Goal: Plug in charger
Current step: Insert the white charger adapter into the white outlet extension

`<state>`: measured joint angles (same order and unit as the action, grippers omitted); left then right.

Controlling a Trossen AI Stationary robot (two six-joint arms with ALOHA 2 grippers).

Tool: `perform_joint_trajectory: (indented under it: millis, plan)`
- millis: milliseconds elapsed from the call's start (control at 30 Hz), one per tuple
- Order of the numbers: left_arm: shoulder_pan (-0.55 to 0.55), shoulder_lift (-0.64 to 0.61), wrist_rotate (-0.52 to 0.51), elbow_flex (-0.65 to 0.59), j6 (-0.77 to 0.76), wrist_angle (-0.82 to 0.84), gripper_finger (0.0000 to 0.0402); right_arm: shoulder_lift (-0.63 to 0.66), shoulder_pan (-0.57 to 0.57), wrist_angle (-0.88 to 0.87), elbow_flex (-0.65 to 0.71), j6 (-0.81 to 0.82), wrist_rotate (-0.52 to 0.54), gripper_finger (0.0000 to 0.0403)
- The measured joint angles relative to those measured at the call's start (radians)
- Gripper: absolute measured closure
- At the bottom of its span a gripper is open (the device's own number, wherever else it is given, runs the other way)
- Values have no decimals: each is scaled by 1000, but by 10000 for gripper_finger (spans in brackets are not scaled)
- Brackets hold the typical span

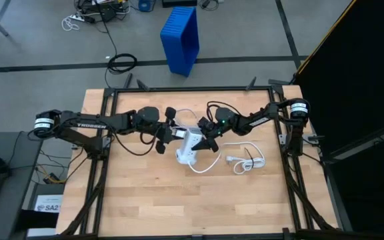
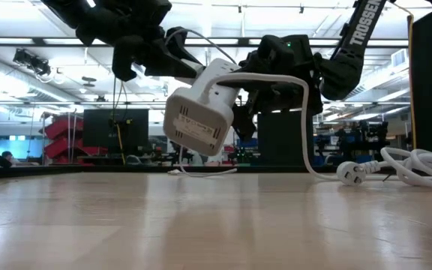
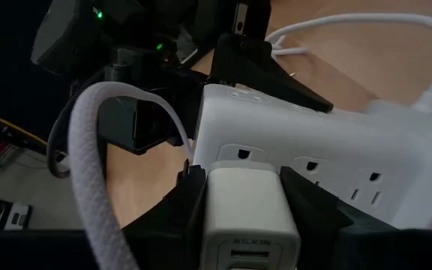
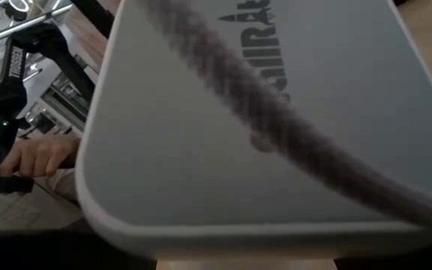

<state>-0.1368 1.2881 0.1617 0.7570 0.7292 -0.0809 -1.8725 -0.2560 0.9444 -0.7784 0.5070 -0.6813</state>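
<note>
From above, both arms meet mid-table: the left gripper (image 1: 172, 133) and right gripper (image 1: 209, 137) flank a white power strip (image 1: 189, 148), its cord looping toward a plug (image 1: 230, 159). At table height, the strip (image 2: 201, 112) hangs tilted, clear of the wooden table (image 2: 201, 225). The left wrist shows the left fingers (image 3: 306, 206) clamped on the charger (image 3: 250, 206), right against the strip's outlets (image 3: 313, 165). The right wrist sees mostly the strip's broad face (image 4: 223, 127), gripped close.

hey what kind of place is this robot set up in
Probably a robotics lab or workshop: a wooden table in a metal frame, a blue bin and loose cables on the grey floor, red bins beyond.
</note>
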Motion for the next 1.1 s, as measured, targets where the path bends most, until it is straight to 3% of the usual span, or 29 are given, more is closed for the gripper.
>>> perform_joint_trajectory:
  millis: [333,567,1100]
  plan:
    - [0,53,41,-1,-26,-34,282,0,-7,-28,0,-31,-32,128]
    - [0,75,42,-3,-29,-62,282,-1,-7,-55,0,-42,-34,142]
    - [2,85,-66,-5,67,-117,282,1,-55,-121,0,-154,-45,142]
